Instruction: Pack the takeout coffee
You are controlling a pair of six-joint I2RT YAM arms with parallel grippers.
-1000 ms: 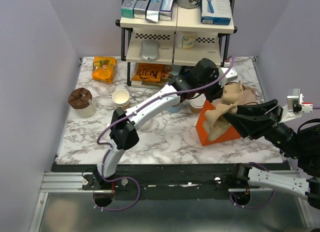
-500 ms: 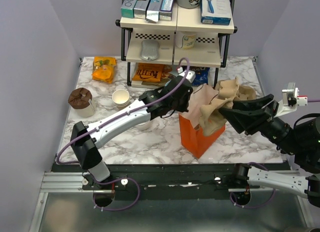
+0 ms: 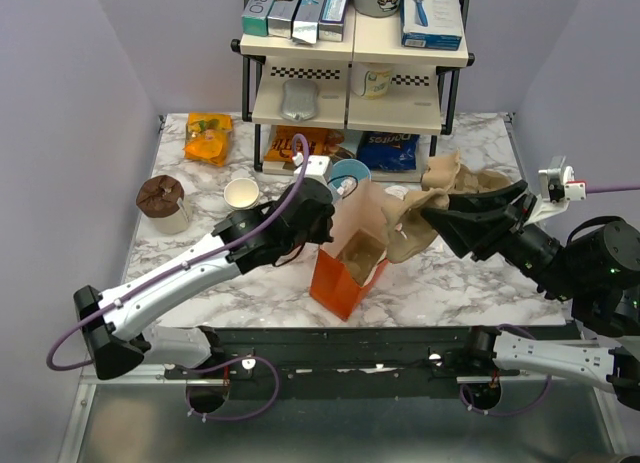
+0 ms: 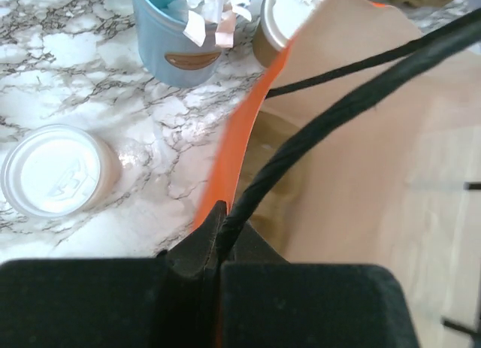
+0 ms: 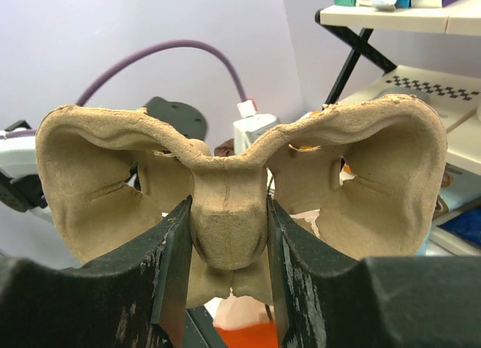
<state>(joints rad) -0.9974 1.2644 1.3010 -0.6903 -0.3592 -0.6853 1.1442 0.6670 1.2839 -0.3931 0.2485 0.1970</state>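
The takeout coffee point(image 4: 287, 17) stands upright on the marble worktop point(image 3: 190, 233). It is just beside the light-blue cup point(image 4: 176, 40) that holds white packets, and the raised rim of the orange paper bag point(image 3: 335, 288) partly hides it. Whether the two cups touch is not clear. A second white-lidded cup point(image 4: 56, 179) stands well apart on the other side of the blue one.

The left pincer point(image 4: 219, 224) is clamped tight on the bag's black cord handle point(image 4: 338, 111), holding the bag's mouth open and tilted. The right pincer point(image 5: 229, 239) grips a moulded-pulp cup carrier point(image 5: 376, 175) by its central post, hanging over the worktop near the bag. Neither pincer is free for the coffee.

The coffee is not yet packed. Its tan kraft wall looks thin and is likely to dent under a hard squeeze. The white plastic lid is probably only a press fit and could pop off if pinched or lifted by its edge. How full the cup is cannot be told, so it should be treated as carrying liquid and kept upright. The safest hold looks to be across the wall just under the lid's rim, where the rolled lip stiffens the paper. The pressure should be moderate, and the wall may be slippery if damp.
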